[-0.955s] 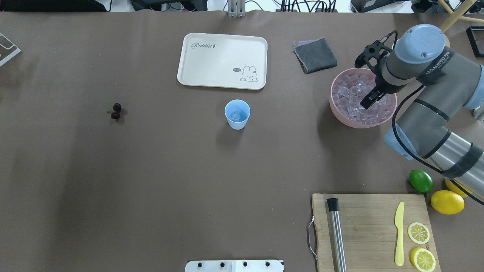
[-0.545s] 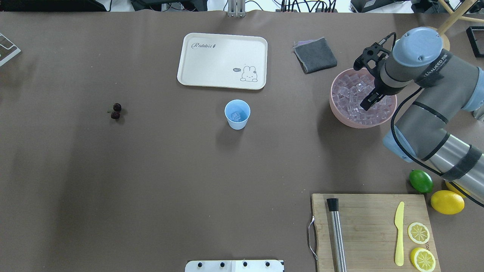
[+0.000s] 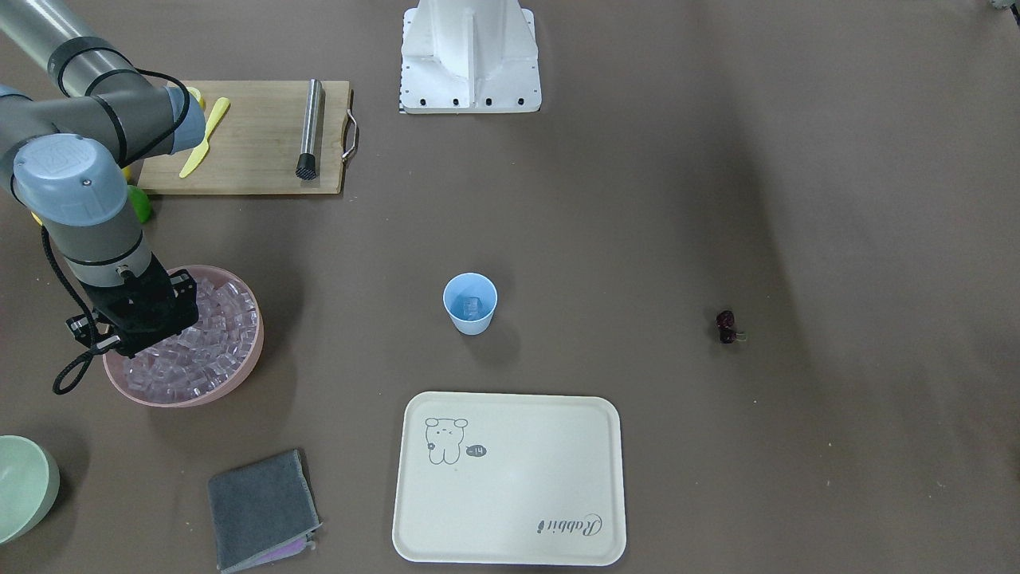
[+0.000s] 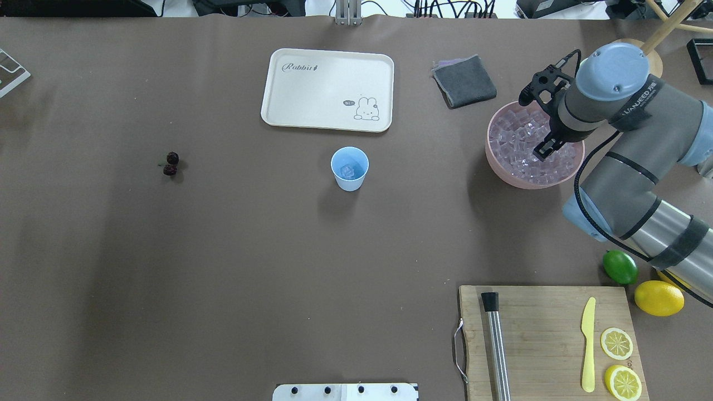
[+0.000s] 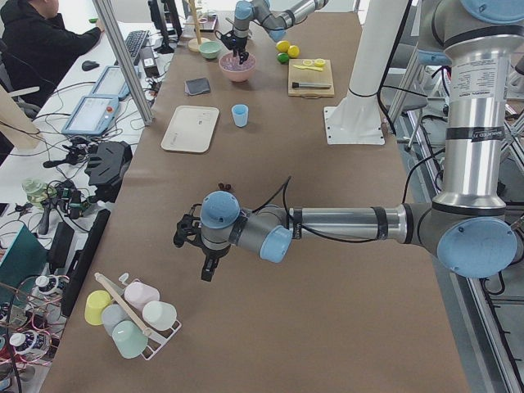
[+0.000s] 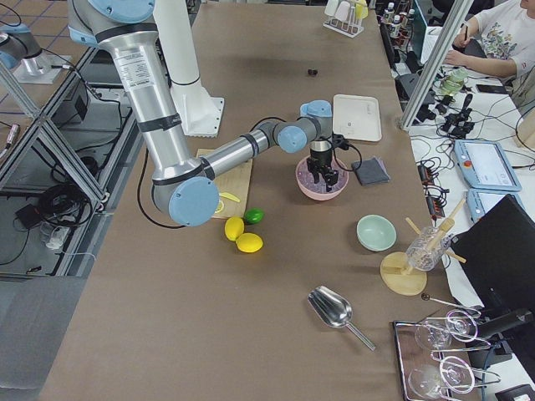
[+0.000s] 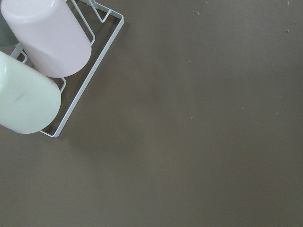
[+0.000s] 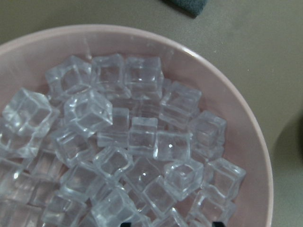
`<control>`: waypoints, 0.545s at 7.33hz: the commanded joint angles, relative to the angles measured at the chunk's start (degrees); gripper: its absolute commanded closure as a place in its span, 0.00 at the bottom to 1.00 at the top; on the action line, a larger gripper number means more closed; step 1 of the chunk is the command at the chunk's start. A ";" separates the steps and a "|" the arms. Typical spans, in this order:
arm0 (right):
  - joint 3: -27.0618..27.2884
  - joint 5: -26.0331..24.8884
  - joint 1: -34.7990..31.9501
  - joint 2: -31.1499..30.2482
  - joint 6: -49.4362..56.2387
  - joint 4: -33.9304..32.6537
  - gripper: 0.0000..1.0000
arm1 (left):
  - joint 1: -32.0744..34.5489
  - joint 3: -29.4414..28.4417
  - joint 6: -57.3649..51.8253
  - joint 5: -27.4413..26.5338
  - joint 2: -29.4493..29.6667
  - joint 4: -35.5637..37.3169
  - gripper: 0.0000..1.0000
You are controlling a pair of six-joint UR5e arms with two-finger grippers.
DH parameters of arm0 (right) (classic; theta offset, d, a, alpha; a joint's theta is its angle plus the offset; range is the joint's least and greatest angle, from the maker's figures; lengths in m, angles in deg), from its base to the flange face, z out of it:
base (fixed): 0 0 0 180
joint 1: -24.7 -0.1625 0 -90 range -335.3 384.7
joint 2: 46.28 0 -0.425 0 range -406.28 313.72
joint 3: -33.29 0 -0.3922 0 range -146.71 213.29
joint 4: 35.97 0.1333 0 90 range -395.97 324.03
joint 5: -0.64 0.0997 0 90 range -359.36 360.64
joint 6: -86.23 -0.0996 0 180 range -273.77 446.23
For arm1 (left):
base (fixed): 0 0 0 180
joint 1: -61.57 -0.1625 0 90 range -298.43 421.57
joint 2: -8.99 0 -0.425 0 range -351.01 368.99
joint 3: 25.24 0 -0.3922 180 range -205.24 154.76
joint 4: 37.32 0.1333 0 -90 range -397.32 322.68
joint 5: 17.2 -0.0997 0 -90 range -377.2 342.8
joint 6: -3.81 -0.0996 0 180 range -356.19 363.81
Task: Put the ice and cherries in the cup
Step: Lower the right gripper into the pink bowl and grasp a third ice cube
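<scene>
– Ice [image 4: 515,142] and cherries [image 4: 170,164] for the cup [image 4: 351,184]: what stands at the left end of the tabletop?
– The side views reach there. The left gripper [image 5: 208,273] hangs above bare table near a wire rack [image 7: 89,77], which carries a pink tumbler [image 7: 52,38] and a pale green tumbler [image 7: 23,99]. Whether its jaws are apart or together, I cannot tell.
– And going to the right?
– The cherries lie in the left half, roughly midway between the robot's edge and the far edge, touching each other. The cup stands upright near the middle of the tabletop, well apart from them, with one clear cube [image 4: 347,171] inside. Beyond it, toward the far edge, lies a cream tray [image 4: 327,89].
– Where is the rest of the ice?
– In the pink bowl [image 4: 501,174], in the right half, closer to the far edge. A folded grey cloth [image 4: 465,81] lies near it, toward the far edge. The right gripper [image 4: 543,151] hangs in the bowl with its tips among the cubes. Its jaws are spread: the wrist camera shows both tips apart, with several cubes between them.
– And the near right corner?
– A wooden cutting board [image 4: 540,334] with a steel muddler [image 4: 496,345], a yellow knife [image 4: 588,345] and two lemon slices [image 4: 616,343]. Just beside it lie a lime [image 4: 620,267] and a whole lemon [image 4: 659,298].
</scene>
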 commanded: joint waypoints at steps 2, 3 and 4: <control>3.47 -0.19 -0.03 -0.41 1.57 -4.39 0.36 | -0.19 0.07 0.01 0.09 -0.09 0.00 0.02; 5.58 -1.33 -0.12 -0.41 3.83 -7.73 0.36 | -0.37 0.07 0.01 0.09 -0.09 0.00 0.02; 5.86 -2.99 0.05 -0.58 4.29 -8.46 0.36 | -0.89 -0.01 0.01 0.00 -0.09 0.00 0.02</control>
